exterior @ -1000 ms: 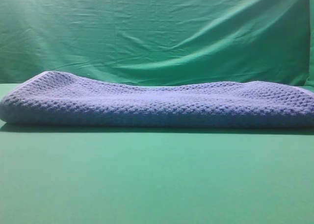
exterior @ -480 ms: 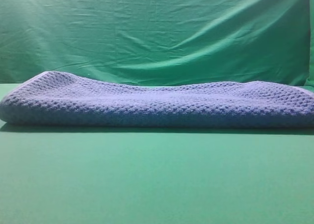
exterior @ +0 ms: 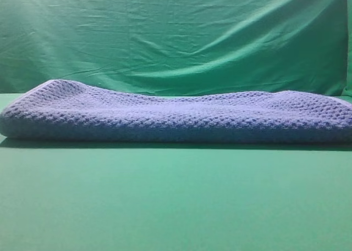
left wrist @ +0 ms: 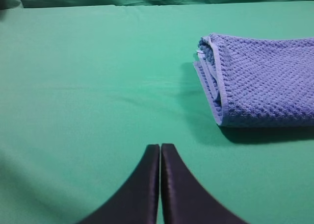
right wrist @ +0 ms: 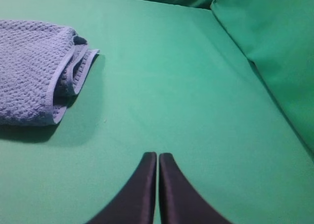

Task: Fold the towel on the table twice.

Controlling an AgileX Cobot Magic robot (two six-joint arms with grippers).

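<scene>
Green cloth covers the flat table (exterior: 176,201), where the blue-grey waffle-weave towel (exterior: 176,116) lies across mid-frame, already stacked in layers. It looks fully folded, so the arms had best stay clear. Left pincer (left wrist: 160,150) and right pincer (right wrist: 158,158), both clenched empty, sit low-centre, well apart from towel ends.

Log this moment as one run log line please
towel: folded, layered, lying on table | left gripper: shut, empty, clear of towel | right gripper: shut, empty, clear of towel
</scene>
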